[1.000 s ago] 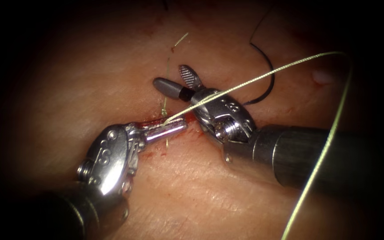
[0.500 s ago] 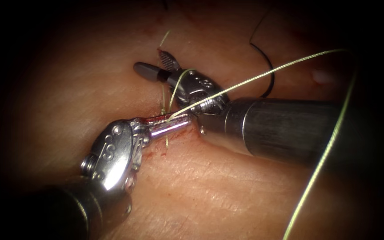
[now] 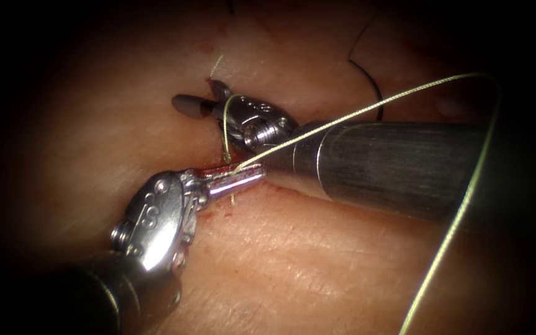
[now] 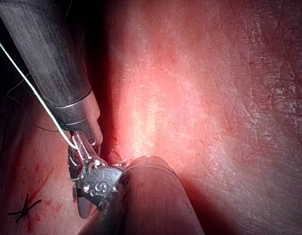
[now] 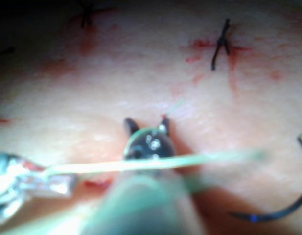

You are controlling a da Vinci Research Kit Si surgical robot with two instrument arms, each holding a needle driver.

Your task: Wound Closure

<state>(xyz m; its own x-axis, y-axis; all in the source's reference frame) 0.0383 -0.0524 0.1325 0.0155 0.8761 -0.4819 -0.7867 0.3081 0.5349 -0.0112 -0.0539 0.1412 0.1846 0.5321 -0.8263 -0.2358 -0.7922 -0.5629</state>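
My left tool (image 3: pixel 257 175) comes in from the lower left, its jaws shut on the green thread (image 3: pixel 367 107) right at the cut (image 3: pixel 218 166). From there the thread runs up to the right and loops back down the right edge. My right tool (image 3: pixel 193 91) reaches over the cut to its left side with jaws open and a turn of thread (image 3: pixel 224 118) around its neck. A short thread tail (image 3: pixel 217 62) stands by its upper jaw. The dark curved needle (image 3: pixel 370 80) lies free on the tissue, partly behind the right shaft (image 3: pixel 392 164). In the right wrist view the tail stands at the tip of the right-hand jaw.
Red fluid (image 3: pixel 218 214) stains the tissue below the cut. Finished black stitches (image 5: pixel 221 44) (image 4: pixel 23 213) sit farther along the wound. In the left wrist view the right shaft (image 4: pixel 48 54) lies close beside my left tool (image 4: pixel 78 149). The needle's curve (image 5: pixel 283 208) shows by the right tool.
The right tool moved left and away over the cut, its wrist turning, and the thread came to wrap around its neck. Its open jaws reached the short tail. The left tool held still.
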